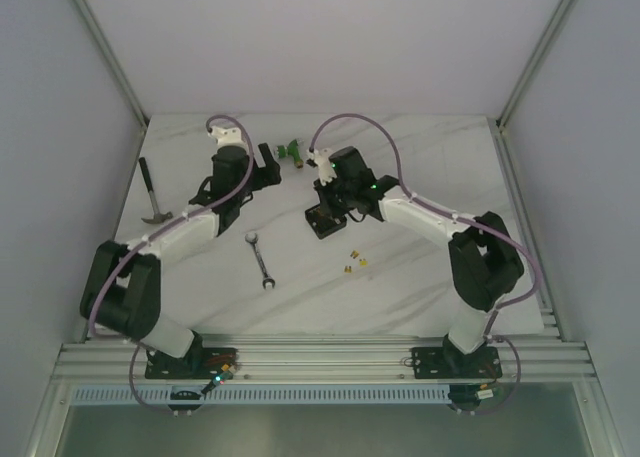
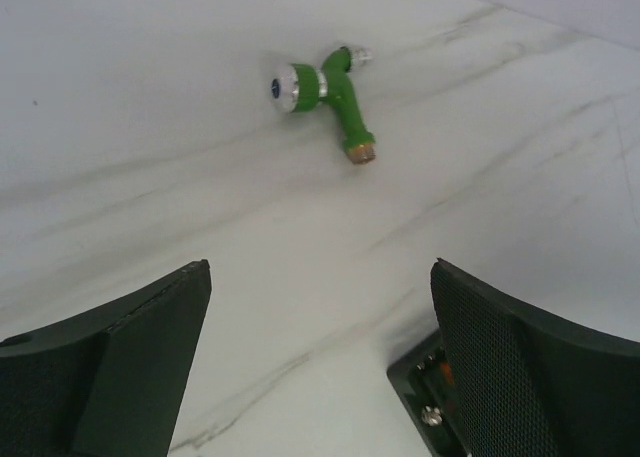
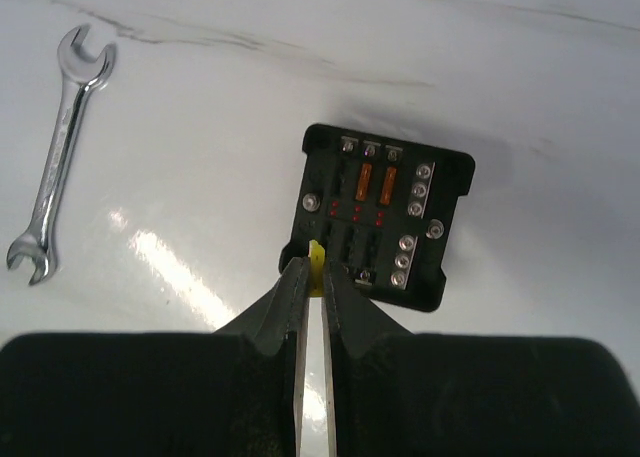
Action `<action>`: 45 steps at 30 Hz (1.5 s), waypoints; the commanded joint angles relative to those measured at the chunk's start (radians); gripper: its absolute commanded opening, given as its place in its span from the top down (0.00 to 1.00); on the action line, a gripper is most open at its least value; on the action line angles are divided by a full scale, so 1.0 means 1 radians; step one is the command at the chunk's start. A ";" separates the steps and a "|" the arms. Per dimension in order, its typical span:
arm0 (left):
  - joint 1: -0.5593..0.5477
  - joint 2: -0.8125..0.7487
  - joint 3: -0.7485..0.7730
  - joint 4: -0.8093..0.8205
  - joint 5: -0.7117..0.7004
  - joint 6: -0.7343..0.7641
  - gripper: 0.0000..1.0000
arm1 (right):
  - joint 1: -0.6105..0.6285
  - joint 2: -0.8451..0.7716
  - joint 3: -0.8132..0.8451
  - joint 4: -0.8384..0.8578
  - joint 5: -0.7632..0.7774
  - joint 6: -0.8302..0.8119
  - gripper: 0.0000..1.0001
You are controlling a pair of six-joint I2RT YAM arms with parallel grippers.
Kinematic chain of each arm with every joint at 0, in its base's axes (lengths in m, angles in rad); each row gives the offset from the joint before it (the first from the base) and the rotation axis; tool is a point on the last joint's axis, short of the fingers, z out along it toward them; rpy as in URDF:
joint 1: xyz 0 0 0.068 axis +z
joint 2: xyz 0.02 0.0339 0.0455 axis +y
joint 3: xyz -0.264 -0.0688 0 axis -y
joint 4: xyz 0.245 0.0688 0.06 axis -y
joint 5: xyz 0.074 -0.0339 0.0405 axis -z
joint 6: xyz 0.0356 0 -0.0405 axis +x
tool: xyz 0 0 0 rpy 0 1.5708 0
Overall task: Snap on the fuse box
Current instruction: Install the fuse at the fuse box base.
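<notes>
Yellow fuse (image 3: 317,253), pinched in the right gripper (image 3: 313,273), should be lowered squarely into a free slot of the box (image 3: 385,217); left gripper (image 2: 320,307) is spread.

One fuse box (image 3: 385,217), wrench (image 3: 55,157), hammer (image 1: 150,189), connector (image 2: 328,95)

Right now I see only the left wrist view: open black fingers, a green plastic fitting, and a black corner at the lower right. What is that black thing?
Observer: A square black plastic fuse box with two orange fuses seated inside.
Operator: Where is the right gripper?
Observer: The right gripper is at a corner of the box, pinched on a small yellow fuse.
Operator: Anything else near it?
Observer: A silver open-ended wrench lies off to the box's side, not touching it.
</notes>
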 commanded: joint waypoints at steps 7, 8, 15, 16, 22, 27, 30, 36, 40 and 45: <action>0.090 0.236 -0.065 0.307 0.374 -0.273 0.00 | 0.057 0.146 0.169 -0.086 0.209 0.049 1.00; 0.092 0.262 -0.061 0.327 0.404 -0.294 0.00 | 0.060 0.155 0.178 -0.088 0.212 0.051 1.00; 0.105 0.402 -0.036 0.355 0.540 -0.395 0.15 | 0.072 0.234 0.250 -0.115 0.246 0.070 1.00; 0.106 0.409 -0.033 0.350 0.549 -0.399 0.17 | 0.075 0.241 0.256 -0.118 0.244 0.071 1.00; 0.106 0.418 -0.023 0.323 0.577 -0.404 0.32 | 0.081 0.285 0.297 -0.146 0.262 0.074 1.00; 0.105 0.430 0.009 0.247 0.619 -0.388 0.37 | 0.088 0.301 0.310 -0.160 0.276 0.084 1.00; 0.105 0.436 0.014 0.238 0.639 -0.400 0.42 | 0.090 0.309 0.314 -0.170 0.278 0.087 1.00; 0.106 0.451 0.019 0.238 0.680 -0.409 0.47 | 0.090 0.320 0.318 -0.178 0.292 0.095 1.00; 0.106 0.457 0.021 0.235 0.693 -0.416 0.50 | 0.092 0.323 0.312 -0.178 0.293 0.097 1.00; 0.107 0.470 0.031 0.221 0.712 -0.420 0.52 | 0.092 0.338 0.315 -0.177 0.283 0.097 1.00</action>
